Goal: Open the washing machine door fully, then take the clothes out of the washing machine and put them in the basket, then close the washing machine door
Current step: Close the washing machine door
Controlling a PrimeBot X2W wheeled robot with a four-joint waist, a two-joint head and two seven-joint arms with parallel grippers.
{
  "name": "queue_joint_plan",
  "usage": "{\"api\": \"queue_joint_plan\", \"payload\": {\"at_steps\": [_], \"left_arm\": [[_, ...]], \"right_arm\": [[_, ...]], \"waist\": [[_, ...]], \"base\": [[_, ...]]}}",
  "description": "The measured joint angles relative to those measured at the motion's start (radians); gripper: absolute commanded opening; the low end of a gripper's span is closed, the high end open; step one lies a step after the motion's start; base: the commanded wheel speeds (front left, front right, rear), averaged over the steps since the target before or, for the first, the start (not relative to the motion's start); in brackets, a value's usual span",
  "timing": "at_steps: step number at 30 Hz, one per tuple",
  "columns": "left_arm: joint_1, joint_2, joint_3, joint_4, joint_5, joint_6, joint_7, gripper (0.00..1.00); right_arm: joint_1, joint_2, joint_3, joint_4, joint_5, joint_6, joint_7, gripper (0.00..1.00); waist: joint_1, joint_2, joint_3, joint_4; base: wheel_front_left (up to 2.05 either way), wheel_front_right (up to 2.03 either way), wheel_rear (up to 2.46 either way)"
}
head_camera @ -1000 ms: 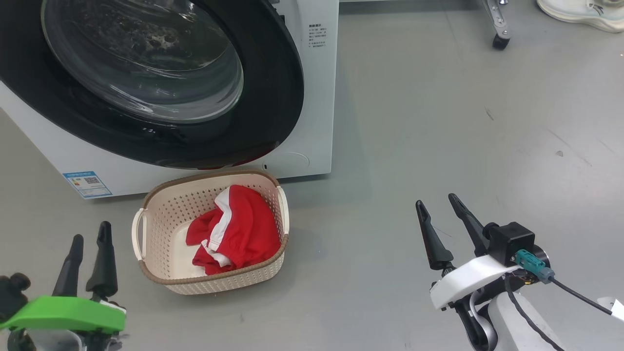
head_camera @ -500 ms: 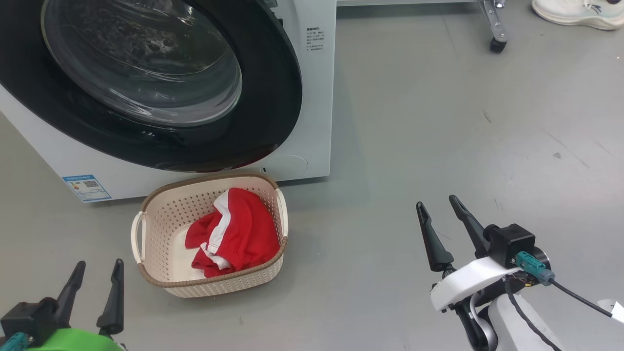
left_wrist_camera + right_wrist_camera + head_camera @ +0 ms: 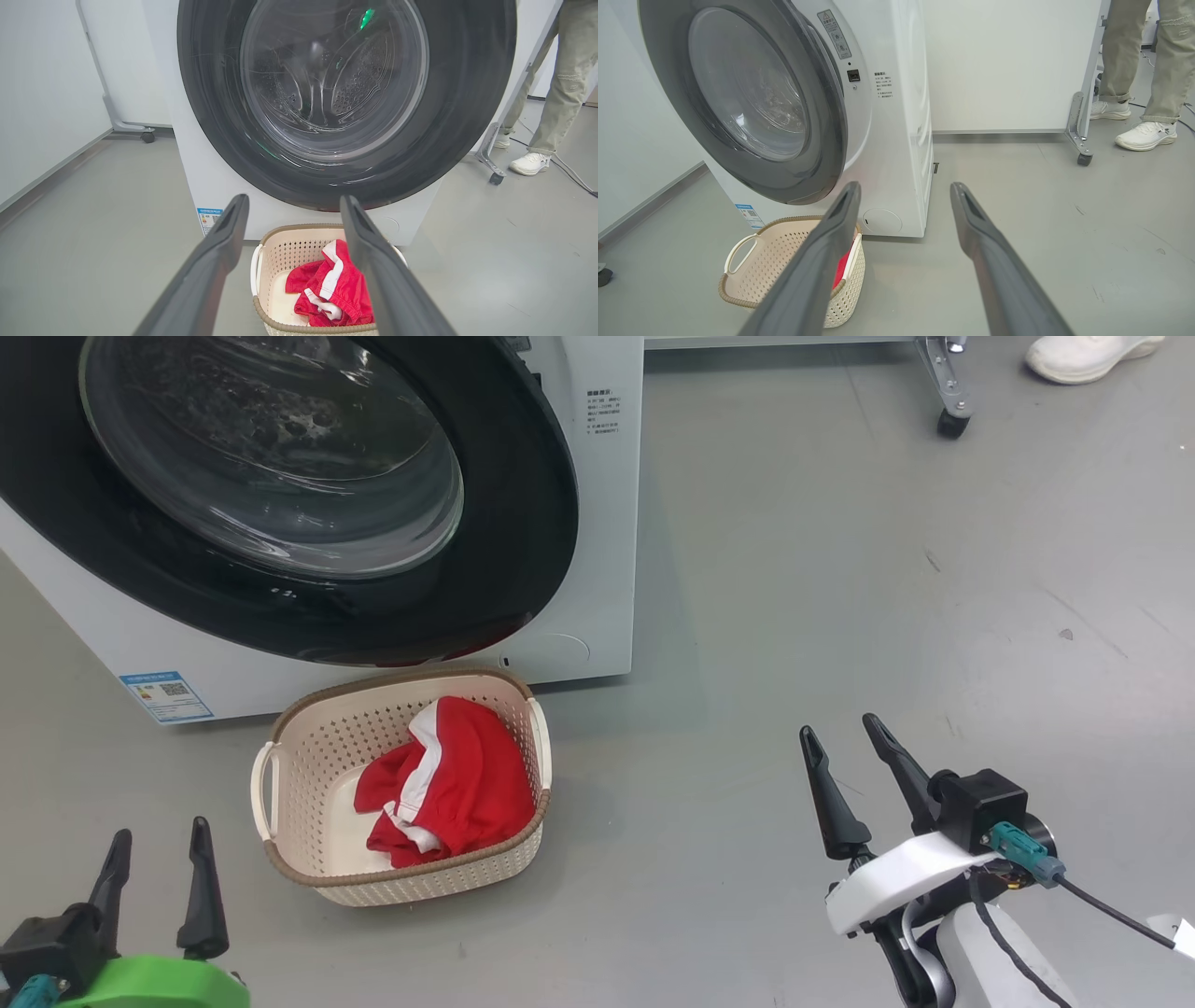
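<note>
The washing machine [image 3: 607, 523] fills the upper left of the head view. Its door [image 3: 523, 523], black-rimmed with a glass bowl, stands ajar, off its front. The cream basket [image 3: 392, 677] stands on the floor just below the door, with the red clothes [image 3: 457, 784] lying inside it. My left gripper [image 3: 160, 831] is open and empty at the lower left, left of the basket. My right gripper [image 3: 837, 726] is open and empty, well to the basket's right. In the left wrist view the open gripper [image 3: 294, 199] faces the door [image 3: 336, 70], basket [image 3: 280, 233] and clothes [image 3: 327, 284].
A person's legs and white shoes [image 3: 1143, 135] stand at the back right beside a caster [image 3: 950, 422] of a wheeled frame. A blue label [image 3: 166, 695] marks the machine's lower left corner. Bare grey floor [image 3: 840, 569] spreads to the right of the machine.
My left gripper has sunk lower and moved a little left in the head view, away from the basket. The right gripper has barely moved. The shoe at the top right has shifted.
</note>
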Motion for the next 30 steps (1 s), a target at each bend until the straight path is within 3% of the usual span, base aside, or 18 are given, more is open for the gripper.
{"api": "queue_joint_plan", "payload": {"at_steps": [3, 13, 30], "left_arm": [[0.001, -0.035, 0.018, -0.004, 0.011, 0.018, 0.000, 1.00], [0.032, -0.086, 0.036, -0.016, 0.060, 0.016, 0.000, 1.00], [0.061, -0.112, 0.077, -0.021, 0.118, -0.019, 0.000, 1.00]], "right_arm": [[0.000, 0.000, 0.000, -0.002, -0.001, 0.000, 0.000, 1.00], [0.000, 0.000, 0.001, -0.009, -0.002, -0.002, 0.000, 1.00], [0.000, 0.000, 0.007, -0.009, -0.003, -0.002, 0.000, 1.00]], "waist": [[0.0000, 0.0000, 0.001, 0.000], [0.0001, 0.0000, 0.002, -0.001], [0.0001, 0.0000, 0.000, -0.003]], "base": [[0.00, 0.00, 0.00], [0.00, 0.00, 0.00], [0.00, 0.00, 0.00]]}}
